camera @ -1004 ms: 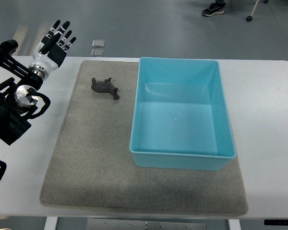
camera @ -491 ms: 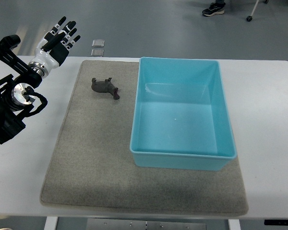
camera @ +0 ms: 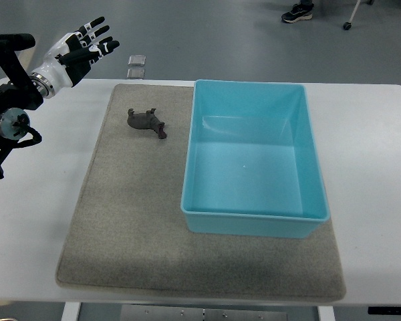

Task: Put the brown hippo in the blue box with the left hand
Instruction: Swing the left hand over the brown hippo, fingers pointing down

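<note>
A small brown hippo (camera: pixel 146 122) lies on its side on the grey mat (camera: pixel 127 221), just left of the blue box (camera: pixel 254 157). The box is open-topped and holds nothing. My left hand (camera: pixel 83 45) hovers at the far upper left, beyond the table's back edge, fingers spread and holding nothing. It is well up and left of the hippo. The right arm does not show.
The white table (camera: pixel 367 154) carries the mat and box. Two small square tiles (camera: pixel 137 65) lie on the floor behind the table. A person's shoe (camera: pixel 297 12) and a caster (camera: pixel 347 25) show at the top edge.
My left arm has drawn back toward the left edge and lifted, and the hand has swung to point more to the right. The hippo and box have not moved.
</note>
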